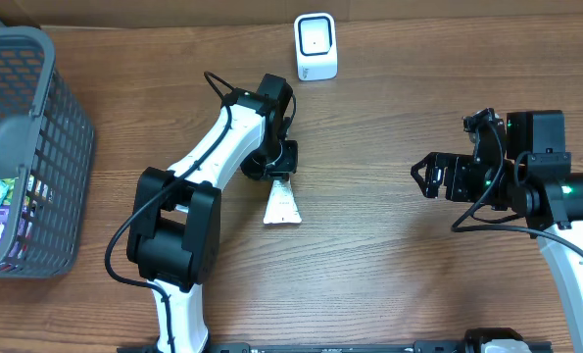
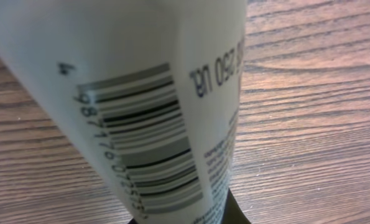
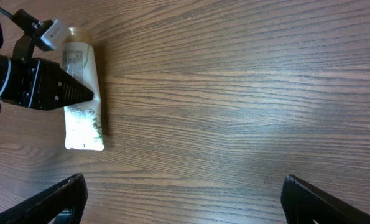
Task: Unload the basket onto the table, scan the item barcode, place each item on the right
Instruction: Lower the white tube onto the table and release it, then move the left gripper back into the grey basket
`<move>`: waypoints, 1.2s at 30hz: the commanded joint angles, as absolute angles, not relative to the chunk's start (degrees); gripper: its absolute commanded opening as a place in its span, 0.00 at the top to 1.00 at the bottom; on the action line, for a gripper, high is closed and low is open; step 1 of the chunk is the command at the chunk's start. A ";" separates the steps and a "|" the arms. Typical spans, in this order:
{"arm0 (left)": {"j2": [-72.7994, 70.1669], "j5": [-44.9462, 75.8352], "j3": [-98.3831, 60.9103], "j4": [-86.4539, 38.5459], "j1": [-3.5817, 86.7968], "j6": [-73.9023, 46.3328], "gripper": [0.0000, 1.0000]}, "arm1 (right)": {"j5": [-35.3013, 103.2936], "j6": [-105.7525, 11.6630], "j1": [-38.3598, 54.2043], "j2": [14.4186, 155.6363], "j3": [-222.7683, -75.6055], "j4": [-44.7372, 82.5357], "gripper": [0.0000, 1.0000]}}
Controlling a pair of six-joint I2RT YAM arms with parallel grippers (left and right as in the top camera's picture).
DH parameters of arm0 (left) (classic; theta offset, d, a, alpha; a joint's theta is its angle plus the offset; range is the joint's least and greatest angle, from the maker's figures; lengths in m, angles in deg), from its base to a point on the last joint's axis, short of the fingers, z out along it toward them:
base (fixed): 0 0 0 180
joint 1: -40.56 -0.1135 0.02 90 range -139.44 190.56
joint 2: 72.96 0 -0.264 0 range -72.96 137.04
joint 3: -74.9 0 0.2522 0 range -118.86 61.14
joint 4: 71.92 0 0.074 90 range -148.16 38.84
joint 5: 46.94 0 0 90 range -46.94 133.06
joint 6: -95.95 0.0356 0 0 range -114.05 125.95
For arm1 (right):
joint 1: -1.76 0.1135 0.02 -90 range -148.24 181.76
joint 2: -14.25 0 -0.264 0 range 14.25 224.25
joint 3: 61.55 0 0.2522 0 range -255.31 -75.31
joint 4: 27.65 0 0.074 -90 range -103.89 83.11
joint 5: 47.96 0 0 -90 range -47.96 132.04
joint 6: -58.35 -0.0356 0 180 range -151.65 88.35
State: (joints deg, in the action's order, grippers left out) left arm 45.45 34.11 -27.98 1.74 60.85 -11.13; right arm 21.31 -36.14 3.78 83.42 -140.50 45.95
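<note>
The item is a white tube (image 1: 282, 204) with its flat crimped end toward the table's front. My left gripper (image 1: 277, 165) is shut on the tube's middle. In the left wrist view the tube (image 2: 141, 93) fills the frame, its black barcode (image 2: 144, 146) facing the camera, and only a dark bit of finger (image 2: 236, 214) shows under it. The white scanner (image 1: 315, 46) stands at the back of the table, apart from the tube. My right gripper (image 1: 428, 177) hangs open at the right, nothing between its fingers (image 3: 55, 200). Its camera sees the tube (image 3: 85, 121) at far left.
A grey mesh basket (image 1: 36, 118) with several packaged items stands at the left edge. Bare wooden table (image 1: 369, 245) lies between the two arms.
</note>
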 commanded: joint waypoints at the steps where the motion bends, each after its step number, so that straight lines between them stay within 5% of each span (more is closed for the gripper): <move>1: 44.79 34.04 -28.20 1.50 61.64 -12.09 0.96 | 21.44 -35.99 4.00 83.40 -141.66 45.82 0.00; 31: 44.79 34.07 -28.20 1.83 61.64 -12.07 0.95 | 21.42 -35.88 4.00 83.40 -141.66 46.08 0.00; 36: 44.77 34.04 -28.22 2.02 61.53 -12.05 0.74 | 21.42 -35.88 4.00 83.40 -141.66 46.03 0.00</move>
